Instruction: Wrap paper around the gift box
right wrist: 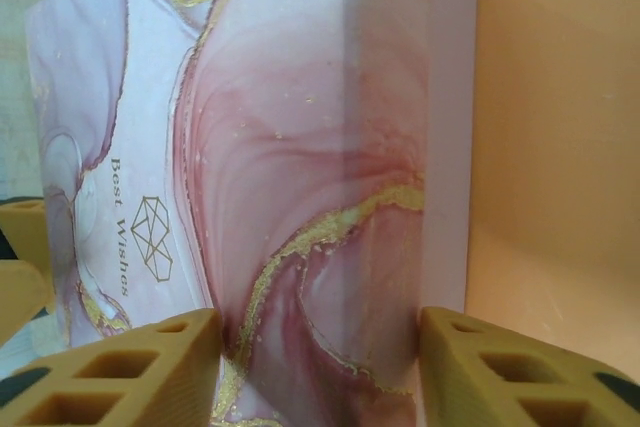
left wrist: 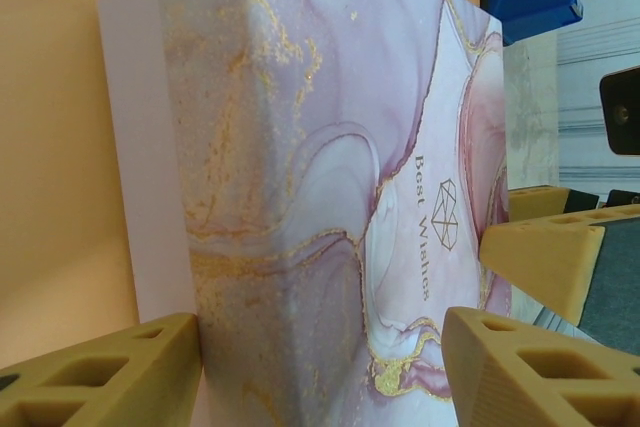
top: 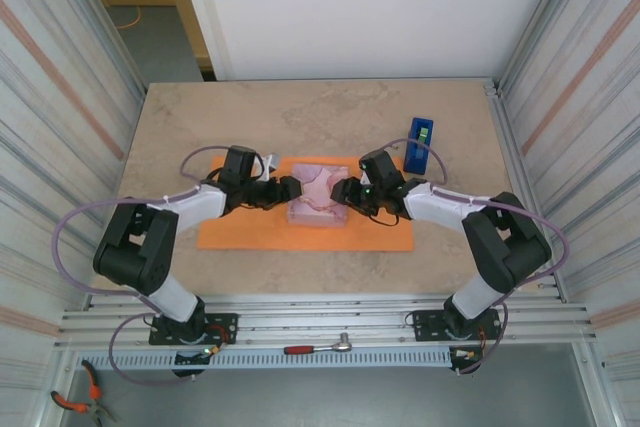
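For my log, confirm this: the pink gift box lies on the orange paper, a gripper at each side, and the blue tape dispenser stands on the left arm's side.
One error: the top external view shows the tape dispenser on the right arm's side. The gift box lies on the paper, with the left gripper and right gripper flanking it.

Dispenser and tools
Blue dispenser [top: 420,135] upper right on the table [top: 250,117]; wrench [top: 320,347] bottom centre, pliers [top: 75,402] bottom left.
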Robot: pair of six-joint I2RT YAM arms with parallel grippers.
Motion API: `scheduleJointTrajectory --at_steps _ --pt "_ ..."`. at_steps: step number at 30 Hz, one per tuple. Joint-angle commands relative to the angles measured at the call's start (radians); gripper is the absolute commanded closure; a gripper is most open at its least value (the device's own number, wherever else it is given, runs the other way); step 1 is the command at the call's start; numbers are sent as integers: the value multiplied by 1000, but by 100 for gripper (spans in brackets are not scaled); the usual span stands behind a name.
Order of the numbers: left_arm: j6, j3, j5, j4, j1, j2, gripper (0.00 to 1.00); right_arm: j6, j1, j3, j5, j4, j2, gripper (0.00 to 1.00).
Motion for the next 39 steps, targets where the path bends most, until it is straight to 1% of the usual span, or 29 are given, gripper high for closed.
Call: scheduleJointTrajectory --at_steps 1,7,18,26,31,35,39 --pt "21 29 28 11 -8 17 36 -13 0 33 -38 17 29 55" --pt "25 22 27 8 -8 17 36 -15 -2 46 -40 19 40 57" --pt "11 -10 32 33 -8 -1 38 -15 -8 45 -37 17 45 57" --pt "13 -30 26 33 -8 -9 37 -15 -6 44 -34 14 45 56" --pt "14 -31 15 24 -6 -15 34 -16 -9 45 -31 7 42 48" --pt "24 -38 5 3 4 -36 30 -23 -18 41 -26 -5 11 34" --pt "37 -45 -10 -34 26 -82 24 -37 -39 22 -1 -29 -57 23"
